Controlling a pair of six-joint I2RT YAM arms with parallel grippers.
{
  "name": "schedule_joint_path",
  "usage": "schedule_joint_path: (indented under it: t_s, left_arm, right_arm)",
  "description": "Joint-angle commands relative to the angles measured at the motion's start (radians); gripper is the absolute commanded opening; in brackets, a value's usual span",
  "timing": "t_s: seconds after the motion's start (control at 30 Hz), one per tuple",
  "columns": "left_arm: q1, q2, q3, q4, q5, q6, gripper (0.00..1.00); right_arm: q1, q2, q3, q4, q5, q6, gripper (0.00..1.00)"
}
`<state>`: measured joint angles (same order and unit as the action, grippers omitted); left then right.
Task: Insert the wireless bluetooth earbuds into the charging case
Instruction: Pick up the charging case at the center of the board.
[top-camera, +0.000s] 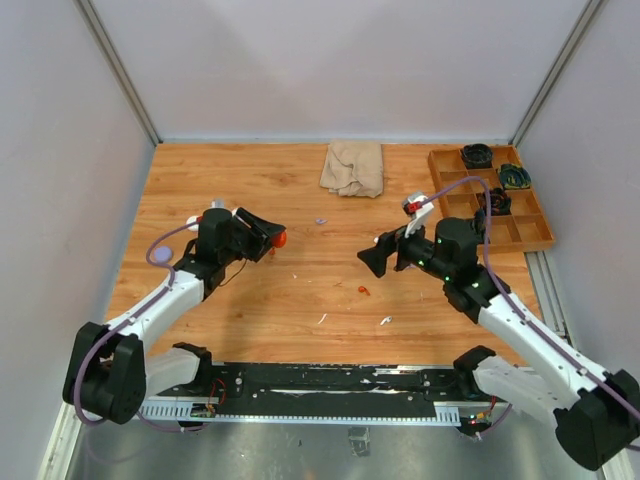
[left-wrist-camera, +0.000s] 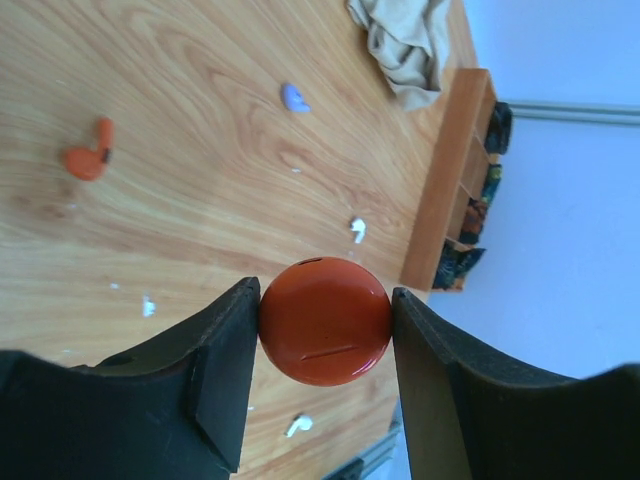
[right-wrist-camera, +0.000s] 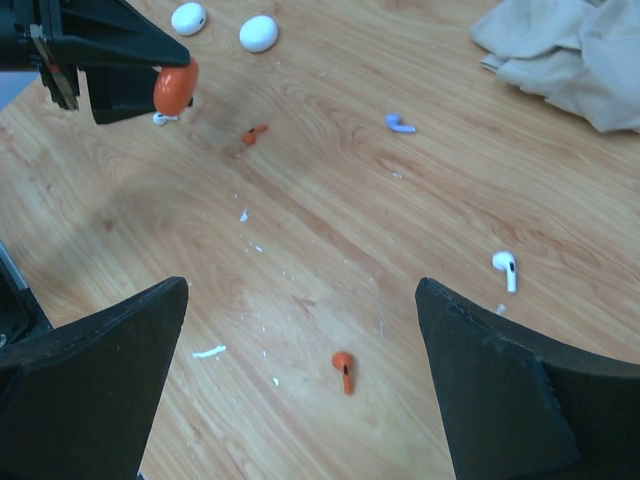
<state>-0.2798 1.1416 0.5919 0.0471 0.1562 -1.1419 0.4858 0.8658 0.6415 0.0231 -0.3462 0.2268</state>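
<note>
In the overhead view, left of centre, the left end effector (top-camera: 272, 237) is clenched on a red round charging case (left-wrist-camera: 324, 321), its two fingers pressing the case's opposite sides over the tabletop (top-camera: 250, 300). Right of centre, the right end effector (right-wrist-camera: 300, 290) hangs released, jaws wide apart with nothing between them. The earbuds lie loose on the wood. In the right wrist view a red earbud (right-wrist-camera: 343, 368) sits low in the middle, a white earbud (right-wrist-camera: 505, 268) lies to its right, a purple earbud (right-wrist-camera: 400, 124) is higher up, and a second red earbud (right-wrist-camera: 255, 133) is near the held case. Two white pucks (right-wrist-camera: 258, 33) rest at the upper left and a crumpled cloth (right-wrist-camera: 570, 55) at the upper right.
</note>
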Motion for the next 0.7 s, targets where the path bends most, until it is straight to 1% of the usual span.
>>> schedule_joint_path:
  t_s: [0.0,0.17,0.3,0.47,0.53,0.67]
  left_arm:
    - [-0.062,0.003,-0.023,0.164,-0.040,-0.130,0.45]
    - [-0.125,0.028,-0.024,0.193,-0.078,-0.166,0.45]
    - [-0.177,0.048,-0.018,0.213,-0.097,-0.202,0.45]
    - [-0.246,0.050,-0.003,0.223,-0.151,-0.238,0.45]
    - [-0.262,0.052,0.002,0.223,-0.162,-0.243,0.45]
    - [-0.285,0.054,0.004,0.235,-0.176,-0.268,0.45]
  right_arm:
    - [0.096,0.093,-0.017,0.257,0.102,0.045,0.99]
    - [0.203,0.207,-0.023,0.410,0.183,0.058,1.00]
    - [0.269,0.295,-0.024,0.537,0.244,0.076,0.98]
    - [0.332,0.379,0.000,0.640,0.286,0.039,0.94]
    - [0.350,0.409,0.010,0.665,0.305,0.029,0.92]
    - [0.377,0.465,0.028,0.709,0.331,-0.003,0.86]
